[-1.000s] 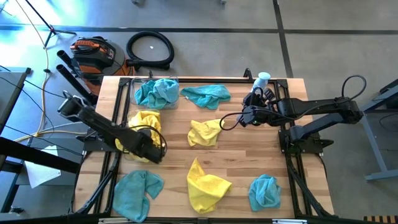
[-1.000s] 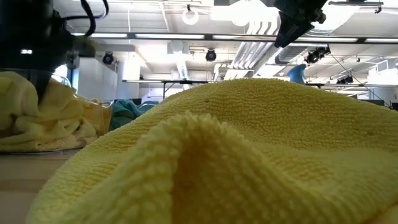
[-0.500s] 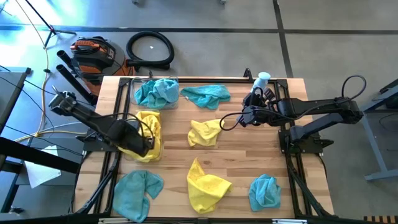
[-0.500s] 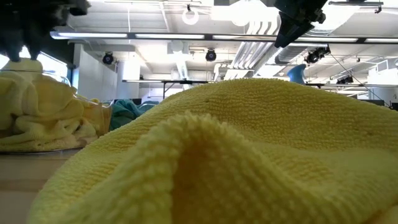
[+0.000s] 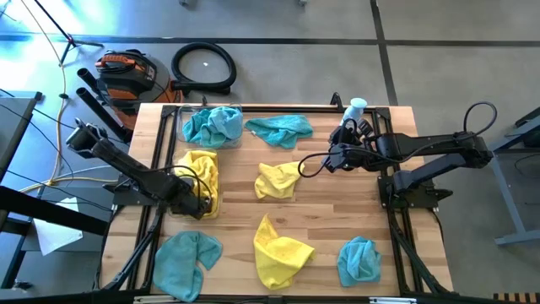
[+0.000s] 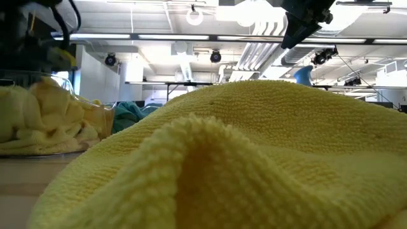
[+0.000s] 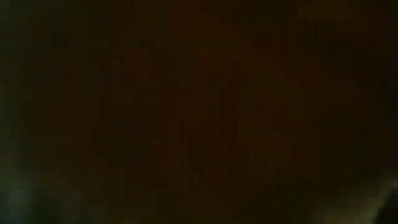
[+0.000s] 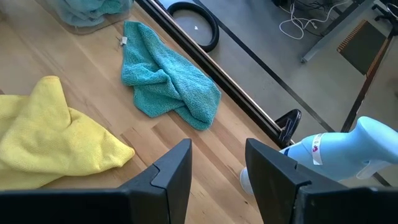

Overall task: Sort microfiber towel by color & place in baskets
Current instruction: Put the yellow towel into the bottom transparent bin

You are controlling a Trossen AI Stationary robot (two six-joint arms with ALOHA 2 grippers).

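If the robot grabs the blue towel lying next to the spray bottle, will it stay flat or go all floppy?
Probably floppy: the teal towel already lies crumpled in soft folds, so it would likely droop from the jaws. It looks fuzzy, so it should hardly slip. It is unlikely to roll, unlike the spray bottle.

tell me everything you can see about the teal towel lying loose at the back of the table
The teal towel is a soft, fuzzy microfiber cloth, crumpled into folds rather than spread flat. It lies on the bare wooden table near the far edge, just beside the clear basket that holds other teal cloth, but outside it. A small white tag shows at one corner in the right wrist view. Nothing grips it; the right gripper hovers open, well short of it, and a yellow towel lies nearby without touching it.
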